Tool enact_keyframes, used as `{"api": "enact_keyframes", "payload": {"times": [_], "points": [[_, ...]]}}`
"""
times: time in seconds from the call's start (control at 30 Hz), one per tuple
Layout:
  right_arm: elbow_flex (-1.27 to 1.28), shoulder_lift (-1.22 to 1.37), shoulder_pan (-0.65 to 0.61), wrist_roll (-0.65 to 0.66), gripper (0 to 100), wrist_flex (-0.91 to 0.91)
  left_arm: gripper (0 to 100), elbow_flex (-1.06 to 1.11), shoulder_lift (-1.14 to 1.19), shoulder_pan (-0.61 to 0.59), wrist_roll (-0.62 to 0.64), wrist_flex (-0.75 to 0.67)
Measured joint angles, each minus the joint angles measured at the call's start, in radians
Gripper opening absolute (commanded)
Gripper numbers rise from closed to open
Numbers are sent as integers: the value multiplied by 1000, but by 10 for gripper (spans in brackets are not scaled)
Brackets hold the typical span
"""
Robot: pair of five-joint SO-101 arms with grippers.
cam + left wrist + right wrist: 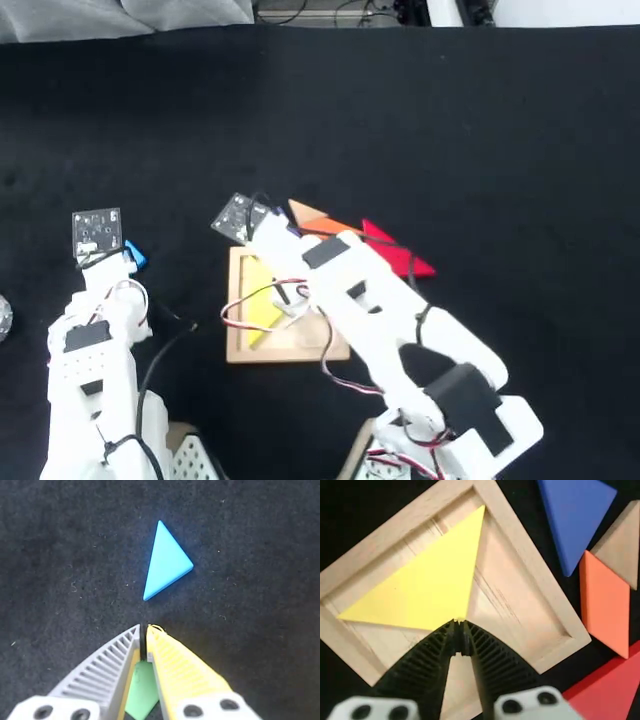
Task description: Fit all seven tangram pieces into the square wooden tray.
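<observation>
The square wooden tray [534, 565] holds one large yellow triangle [425, 587], which covers about half of its floor. My right gripper [459, 630] is shut with nothing in it, its tips at a corner of the yellow triangle. Beside the tray lie a dark blue triangle [575, 515], an orange parallelogram [605, 602], a tan triangle [622, 550] and a red triangle [605, 695]. Far to the left, my left gripper [145, 630] is shut and empty, just short of a light blue triangle [165, 562]. A green piece [142, 692] lies on the cloth under its fingers.
A black cloth covers the table. In the high view the tray [290, 352] sits in the middle under the right arm, with the orange piece [325, 222] and red piece [395, 250] behind it to the right. The light blue triangle [135, 255] lies well left of the tray.
</observation>
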Motion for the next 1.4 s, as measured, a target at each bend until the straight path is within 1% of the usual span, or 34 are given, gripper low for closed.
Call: {"api": "enact_keyframes", "payload": {"times": [0.3,0.5,0.83,1.0,1.1,1.2,1.33,1.4], "points": [[5,-2,0,9,11,0,30,0,0,0,0,0],[-15,48,0,9,11,0,30,0,0,0,0,0],[-57,72,-137,9,11,-37,30,0,0,0,0,0],[-57,72,-138,-2,11,-49,30,0,0,0,0,0],[-57,57,-123,-34,11,-43,32,0,0,0,0,0],[-57,-52,-86,-32,11,38,32,0,0,0,0,0],[-44,-278,12,-32,19,115,33,0,0,0,0,0],[-12,-371,81,-38,57,129,33,0,0,0,0,0]]}}
